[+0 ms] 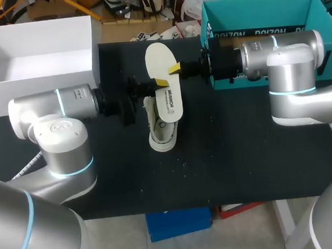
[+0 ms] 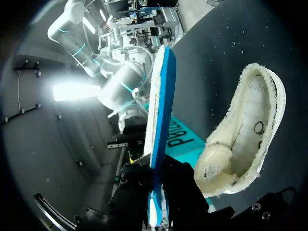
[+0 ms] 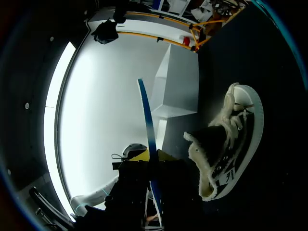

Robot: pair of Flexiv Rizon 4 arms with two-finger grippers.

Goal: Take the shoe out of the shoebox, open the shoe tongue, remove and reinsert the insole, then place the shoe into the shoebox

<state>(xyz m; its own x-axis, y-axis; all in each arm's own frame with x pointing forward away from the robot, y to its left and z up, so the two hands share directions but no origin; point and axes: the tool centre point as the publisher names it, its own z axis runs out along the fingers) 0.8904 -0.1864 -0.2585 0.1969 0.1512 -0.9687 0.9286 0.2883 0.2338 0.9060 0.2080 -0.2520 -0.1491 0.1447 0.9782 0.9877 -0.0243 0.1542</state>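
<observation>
A cream insole [image 1: 162, 68] with a blue underside hangs above the black table, held between both arms. My left gripper [image 1: 161, 82] is shut on its left side, and in the left wrist view the insole [image 2: 161, 110] runs edge-on out from between that gripper's [image 2: 156, 204] fingers. My right gripper [image 1: 174, 68] is shut on the insole's side; the right wrist view shows the insole [image 3: 147, 120] edge-on in this gripper [image 3: 151, 161]. The cream fleece-lined shoe [image 1: 162, 130] lies on the table under the insole, its opening [image 2: 240, 144] empty, beside both grippers [image 3: 226, 144].
The teal shoebox [image 1: 220, 81] stands open at the back right, behind my right arm. A white box [image 1: 38, 85] sits at the back left [image 3: 178, 82]. The table's front half is bare black cloth.
</observation>
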